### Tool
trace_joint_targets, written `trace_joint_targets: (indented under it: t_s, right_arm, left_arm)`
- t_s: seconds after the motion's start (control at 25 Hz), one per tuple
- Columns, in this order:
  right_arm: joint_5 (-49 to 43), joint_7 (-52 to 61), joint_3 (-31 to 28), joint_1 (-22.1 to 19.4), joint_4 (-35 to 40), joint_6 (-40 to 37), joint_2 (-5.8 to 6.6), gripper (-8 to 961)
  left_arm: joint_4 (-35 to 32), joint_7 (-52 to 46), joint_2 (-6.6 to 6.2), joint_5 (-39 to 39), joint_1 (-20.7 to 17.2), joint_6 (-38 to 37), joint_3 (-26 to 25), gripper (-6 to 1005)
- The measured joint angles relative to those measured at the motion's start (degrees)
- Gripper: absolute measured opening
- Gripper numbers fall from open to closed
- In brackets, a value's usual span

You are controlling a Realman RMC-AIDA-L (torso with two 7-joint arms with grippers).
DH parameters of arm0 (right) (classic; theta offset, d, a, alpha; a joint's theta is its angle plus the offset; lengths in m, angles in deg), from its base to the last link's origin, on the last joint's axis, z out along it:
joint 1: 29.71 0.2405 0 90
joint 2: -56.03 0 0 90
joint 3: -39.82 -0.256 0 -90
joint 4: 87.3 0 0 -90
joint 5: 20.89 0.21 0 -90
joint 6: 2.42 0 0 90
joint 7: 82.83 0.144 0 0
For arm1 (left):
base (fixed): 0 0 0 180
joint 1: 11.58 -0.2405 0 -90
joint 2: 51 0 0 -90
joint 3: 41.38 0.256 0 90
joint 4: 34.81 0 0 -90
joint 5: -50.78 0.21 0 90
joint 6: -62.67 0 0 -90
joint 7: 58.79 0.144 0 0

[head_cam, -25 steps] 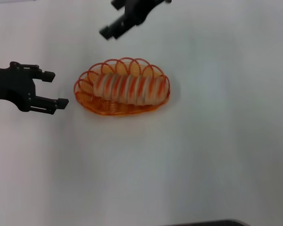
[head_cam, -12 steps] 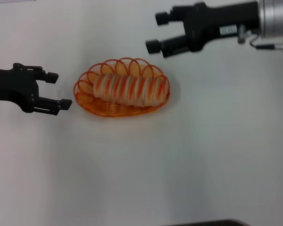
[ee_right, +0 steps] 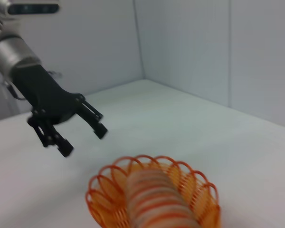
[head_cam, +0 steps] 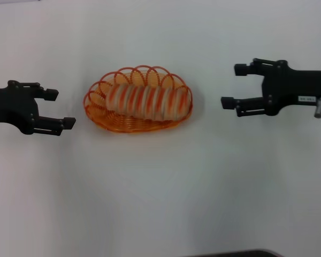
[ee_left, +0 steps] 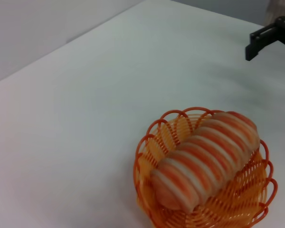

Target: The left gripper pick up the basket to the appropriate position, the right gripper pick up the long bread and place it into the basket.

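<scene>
The orange wire basket stands on the white table in the middle of the head view. The long bread, tan with orange-brown ridges, lies lengthwise inside it. My left gripper is open and empty just left of the basket, apart from its rim. My right gripper, with the white label, is open and empty to the right of the basket, clear of it. The left wrist view shows the basket and bread. The right wrist view shows the basket, the bread and the left gripper.
The white table spreads around the basket. A dark edge shows at the bottom of the head view. Pale walls stand behind the table in the right wrist view.
My right gripper has swung from above the basket out to the right and down, ending level with the basket. My left gripper drew back slightly to the left. Basket and bread stayed put.
</scene>
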Motion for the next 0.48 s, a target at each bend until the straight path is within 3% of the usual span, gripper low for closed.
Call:
trace_joint_targets:
  t_s: [0.48]
  right_arm:
    - [1.06, -9.42, -3.64, -4.60, -1.03, -3.30, -0.63, 957]
  left_arm:
    - [0.70, -0.06, 2.09, -0.09, -1.90, 1.09, -3.10, 848]
